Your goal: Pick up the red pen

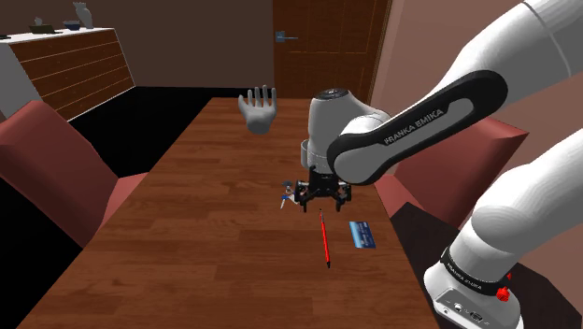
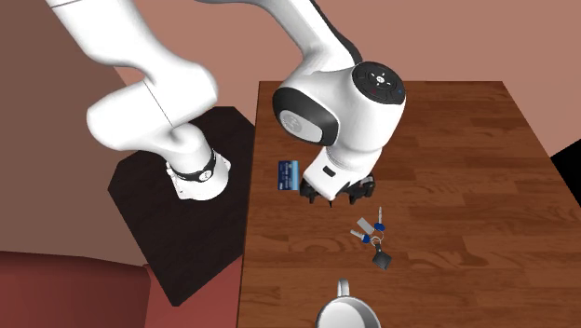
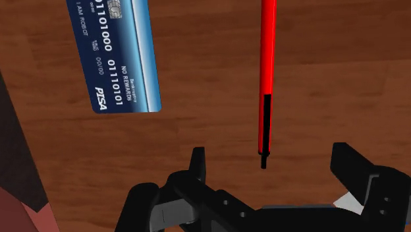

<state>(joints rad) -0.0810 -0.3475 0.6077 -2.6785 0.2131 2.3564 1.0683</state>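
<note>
Red against the brown wood, the pen (image 1: 324, 239) lay flat on the table (image 1: 206, 243), near the long edge on the stand's side, with its black tip pointing towards the gripper (image 1: 324, 200). The black gripper hung low over the surface, just above that end of the pen. Seen from the wrist, its two fingers (image 3: 197, 165) stood wide apart with the pen's dark tip (image 3: 264, 142) between them; neither finger touched the pen, and the gripper (image 3: 271, 155) held nothing. A blue bank card (image 1: 362, 234) lay just beside the pen, closer to the same edge of the table and apart from the pen. A small bunch of keys (image 1: 288, 196) lay on the pen's other side, towards the middle of the surface and close to the gripper. A white model of a hand (image 1: 259, 110) stood upright near the table's far end. A red chair (image 1: 47, 159) stood along the opposite long edge.
</note>
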